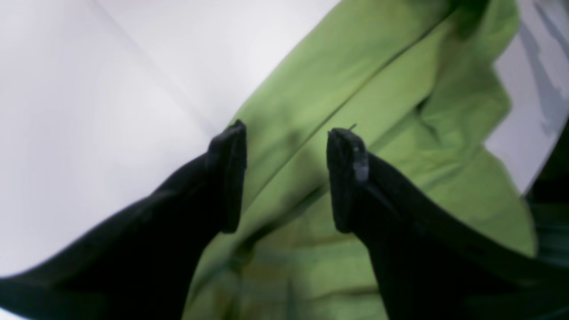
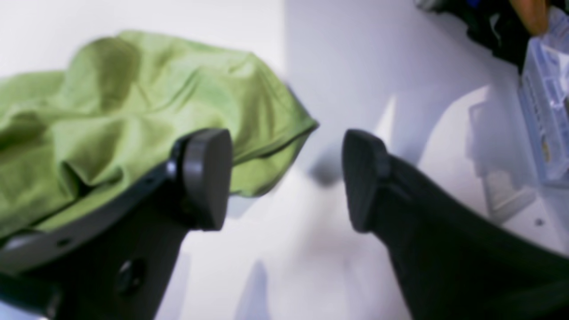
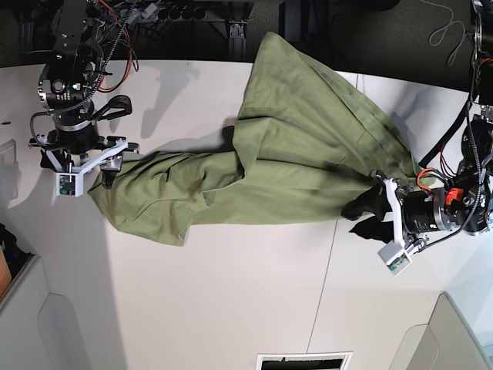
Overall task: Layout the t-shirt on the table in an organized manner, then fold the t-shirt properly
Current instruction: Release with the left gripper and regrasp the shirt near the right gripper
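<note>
The olive-green t-shirt [image 3: 293,162] lies rumpled across the white table [image 3: 231,293], with part of it hanging over the far edge. My left gripper [image 1: 289,133] stands open over the shirt's folds [image 1: 355,80], at the cloth's right-hand end [image 3: 363,216] in the base view; nothing is pinched between its fingers. My right gripper [image 2: 284,142] is open above bare table, and the shirt's bunched corner [image 2: 133,98] lies just beside and behind one of its fingers [image 2: 206,178]. In the base view that arm hangs over the shirt's left end.
A clear plastic bin [image 2: 544,120] stands beyond the right gripper. Grey trays sit at the near left [image 3: 31,308] and near right [image 3: 454,339] corners. A dark slot [image 3: 304,361] opens at the near edge. A seam line [image 3: 331,254] crosses the tabletop. Cables and frame line the far side.
</note>
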